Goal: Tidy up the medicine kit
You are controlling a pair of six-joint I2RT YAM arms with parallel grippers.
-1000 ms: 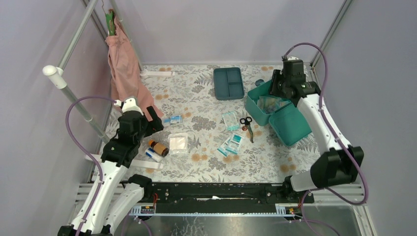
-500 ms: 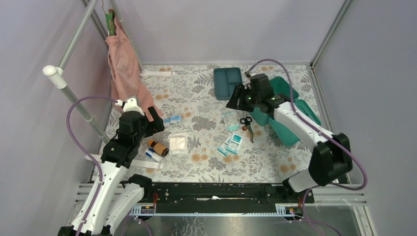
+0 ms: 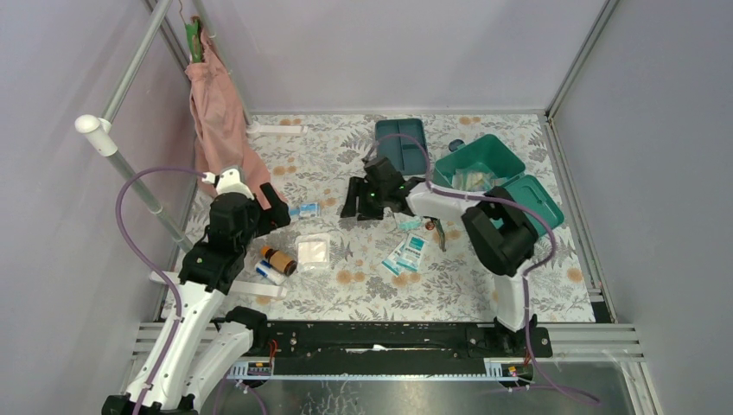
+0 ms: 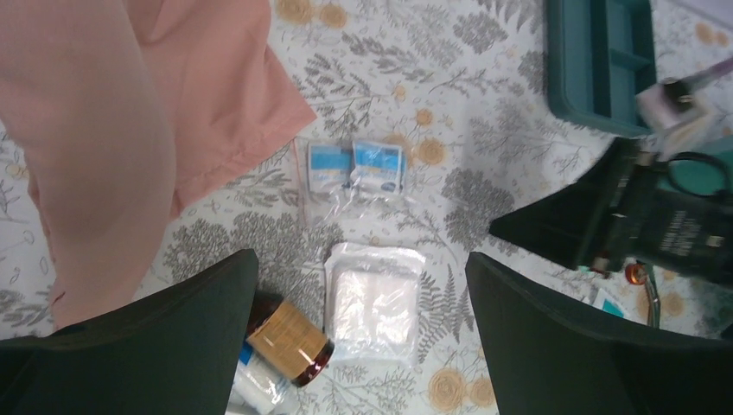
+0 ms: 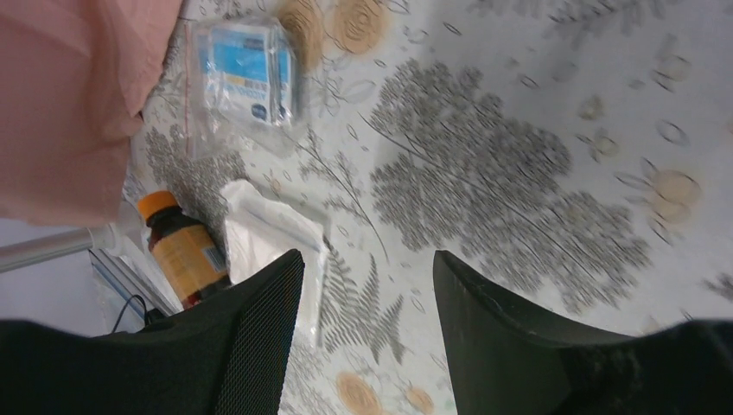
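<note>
**Medicine kit (image 3: 497, 151): reach toward loose supplies**

Medicine kit is found lid-open at the table's far right. Pink cloth (image 3: 220, 130) is draped at the left and should be avoided. Right gripper (image 5: 366, 264), spread and holding nothing, is held low mid-table. Left gripper (image 4: 360, 259), likewise spread, is held above the gauze pack (image 4: 376, 298). Blue sachets (image 5: 246, 65) are probably sought, so the jaws should be lowered astride the bag.

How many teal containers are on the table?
2. The medicine kit sits open at the far right; the divided tray lies just left of it, near the back edge. None seems hidden.
</note>
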